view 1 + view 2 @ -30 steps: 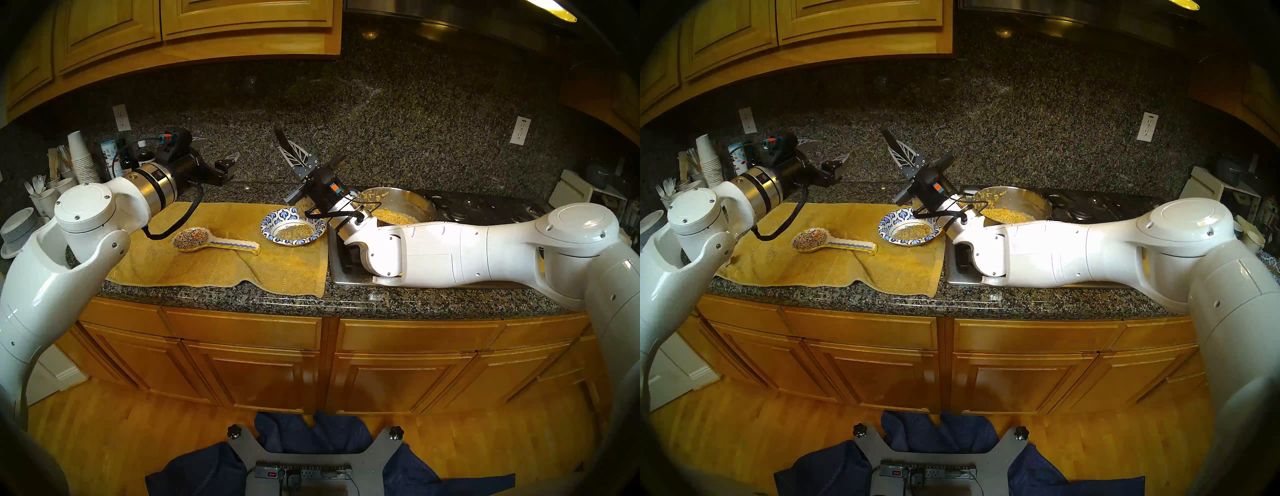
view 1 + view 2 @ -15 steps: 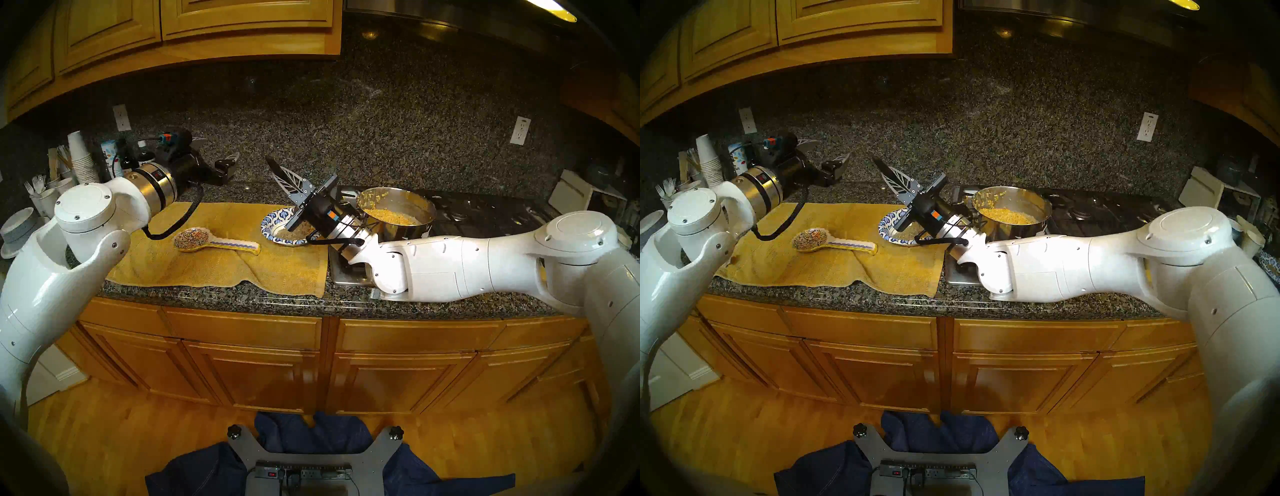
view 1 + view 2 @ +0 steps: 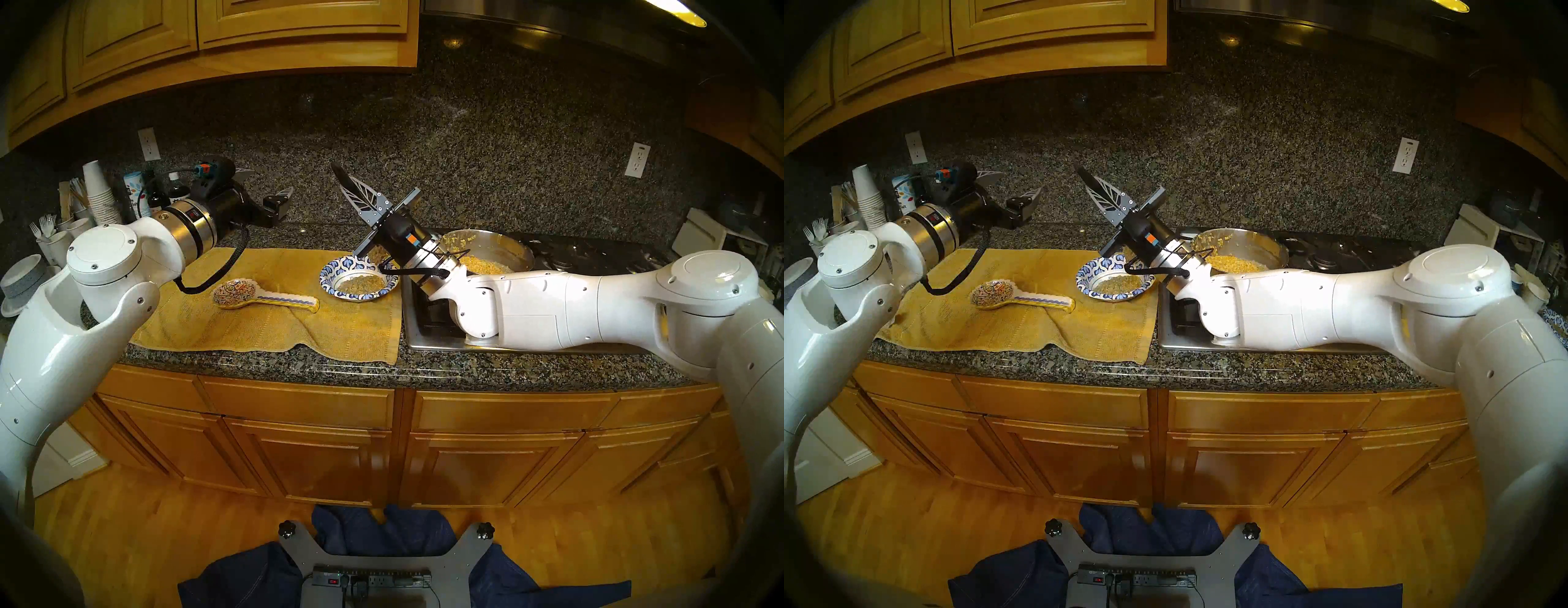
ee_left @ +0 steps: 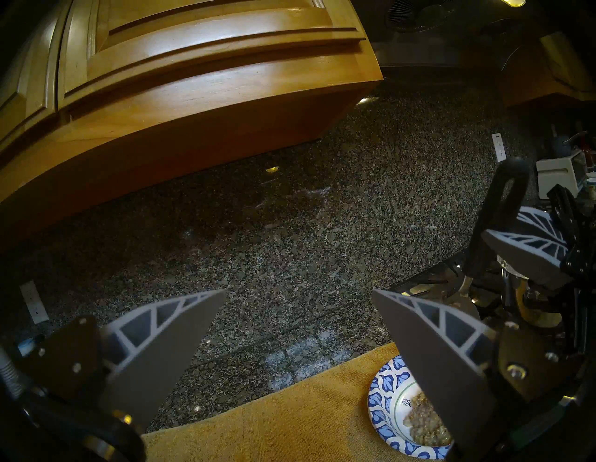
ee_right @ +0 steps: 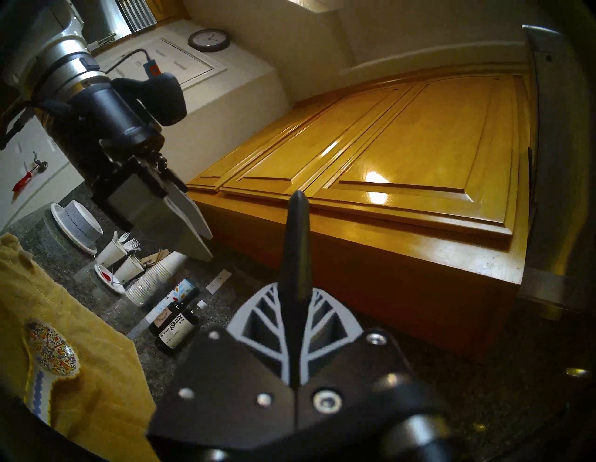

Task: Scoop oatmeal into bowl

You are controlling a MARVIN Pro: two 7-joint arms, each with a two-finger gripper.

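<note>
The blue-and-white leaf-rimmed bowl (image 3: 335, 271) (image 4: 383, 387) stands on a yellow towel and holds a low heap of oatmeal (image 3: 360, 283) (image 4: 425, 419). More oatmeal (image 3: 483, 266) lies in the steel pot (image 3: 505, 248) to its right. My right gripper (image 3: 354, 191) (image 5: 295, 287) hangs above the bowl's far-right rim. It points up and back and is shut on a black utensil handle (image 3: 339, 174) (image 5: 296, 225). My wrist partly hides the utensil's scoop end. Over the towel's back left, my left gripper (image 3: 267, 182) (image 4: 298, 296) is open and holds nothing.
A painted spoon rest (image 3: 254, 295) lies on the towel (image 3: 275, 331) left of the bowl. Paper cups (image 3: 97, 191), bottles (image 3: 169, 195) and cutlery crowd the counter's far left. The pot sits on a black stovetop (image 3: 594, 259). Upper cabinets (image 4: 193, 80) overhang the back wall.
My right wrist dipped down over the bowl half a second ago and has risen back, with the handle still gripped. The left arm has not moved.
</note>
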